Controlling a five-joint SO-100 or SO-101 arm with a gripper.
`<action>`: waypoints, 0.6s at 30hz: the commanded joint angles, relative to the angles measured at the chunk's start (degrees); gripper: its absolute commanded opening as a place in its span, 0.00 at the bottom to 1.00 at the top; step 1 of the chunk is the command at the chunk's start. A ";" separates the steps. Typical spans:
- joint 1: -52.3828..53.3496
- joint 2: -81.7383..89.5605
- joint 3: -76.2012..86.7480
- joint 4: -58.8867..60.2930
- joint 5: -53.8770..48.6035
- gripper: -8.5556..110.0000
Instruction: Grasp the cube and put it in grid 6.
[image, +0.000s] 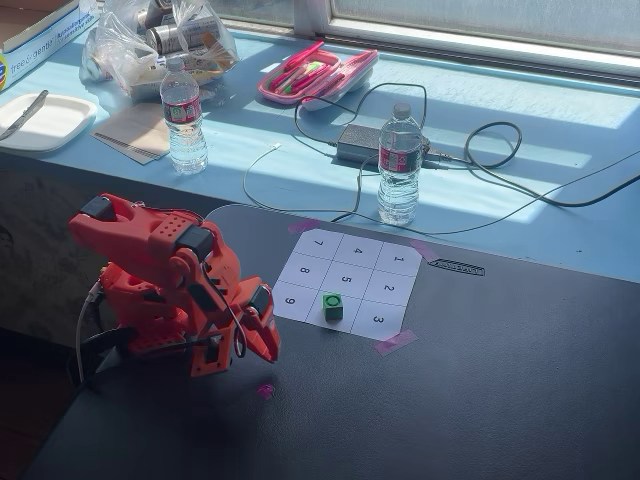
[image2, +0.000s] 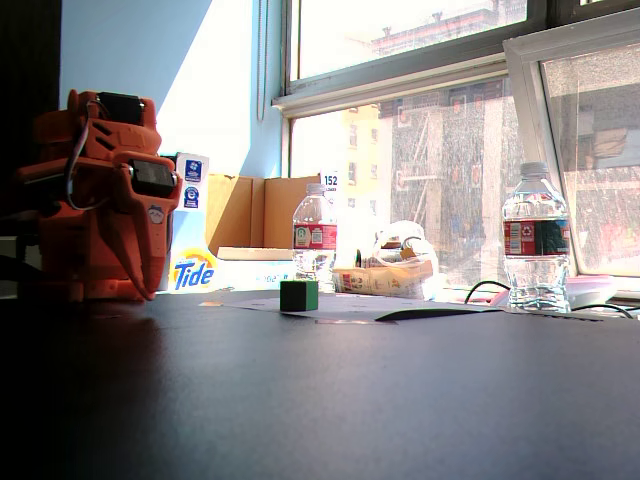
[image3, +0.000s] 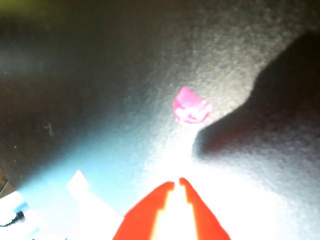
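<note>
The tiny green cube with a dark ring on top stands on the numbered paper sheet, in the cell between "9" and "3" and below "5". It covers that cell's number. It also shows in the low fixed view. My orange arm is folded at the left, well clear of the sheet. My gripper points down at the dark table, left of the cube. In the wrist view the gripper has its tips almost touching and holds nothing.
A small pink tape scrap lies on the dark table just below the gripper and shows in the wrist view. Water bottles, a power brick with cables and a pink case sit on the blue ledge behind.
</note>
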 joint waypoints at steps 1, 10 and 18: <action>-0.09 1.93 0.53 0.53 0.44 0.07; -0.70 8.88 2.11 4.39 0.35 0.07; -1.32 8.88 2.11 4.39 -0.09 0.07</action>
